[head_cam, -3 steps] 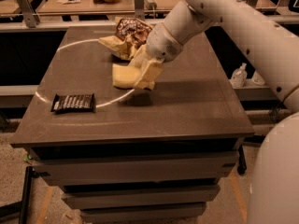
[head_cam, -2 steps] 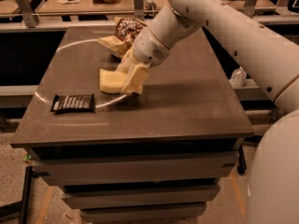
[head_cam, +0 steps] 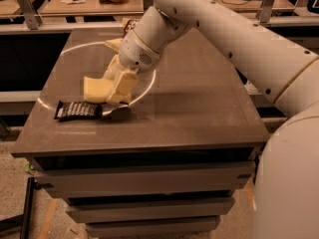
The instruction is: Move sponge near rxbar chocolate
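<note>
Reading the wrapper of the rxbar chocolate (head_cam: 76,110) gives little: pale stripes of lettering run along its dark face, but no word can be made out. It lies flat near the front left corner of the desk (head_cam: 199,108), its long side along the front edge.

The arm comes in from the upper right, its thick white upper link crossing the far edge of the desk, then bends down at the wrist so that the gripper (head_cam: 115,94) points down and to the left over the left half of the desk. The fingers (head_cam: 124,83) are closed on the right end of the sponge (head_cam: 97,88), holding it. The pale yellow block juts out to the left of them, slightly tilted, just behind the bar. Its lower edge seems to be touching the desk or barely above it, though the angle does not settle which.

A thin white arc (head_cam: 65,59) curves across the desk around the sponge and the gripper. Behind the wrist, part of a brown-and-cream snack bag (head_cam: 130,25) shows at the far edge.

Compared with a moment ago, the gripper and sponge have travelled left and toward the front, from nearer the middle of the desk to right beside the bar. The bar has not shifted.
</note>
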Robot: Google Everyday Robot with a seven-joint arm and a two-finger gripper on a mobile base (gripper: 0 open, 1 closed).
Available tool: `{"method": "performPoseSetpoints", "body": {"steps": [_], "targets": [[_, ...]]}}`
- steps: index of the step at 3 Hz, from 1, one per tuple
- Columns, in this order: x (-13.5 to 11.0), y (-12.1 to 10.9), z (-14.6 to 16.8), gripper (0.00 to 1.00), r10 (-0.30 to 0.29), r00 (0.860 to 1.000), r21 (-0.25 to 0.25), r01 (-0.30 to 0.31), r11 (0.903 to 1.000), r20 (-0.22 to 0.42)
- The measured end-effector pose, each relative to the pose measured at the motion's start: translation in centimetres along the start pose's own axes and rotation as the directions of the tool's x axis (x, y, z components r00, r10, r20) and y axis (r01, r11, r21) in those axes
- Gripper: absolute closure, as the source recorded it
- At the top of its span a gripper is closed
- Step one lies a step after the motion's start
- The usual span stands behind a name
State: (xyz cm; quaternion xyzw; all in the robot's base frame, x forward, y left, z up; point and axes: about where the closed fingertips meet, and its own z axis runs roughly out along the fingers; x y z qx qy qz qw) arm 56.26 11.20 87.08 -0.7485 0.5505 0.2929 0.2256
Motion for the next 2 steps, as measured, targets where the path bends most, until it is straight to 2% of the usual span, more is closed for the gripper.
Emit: {"method": "performPoseSetpoints", "body": {"steps": [1,2], "targets": [[-1.48,-0.61,1.34,1.00,-0.026,1.000,-0.027,0.026,0.9993,0.005],[-1.52,-0.61,1.54,0.82,-0.026,1.000,-0.029,0.026,0.9992,0.006]]}}
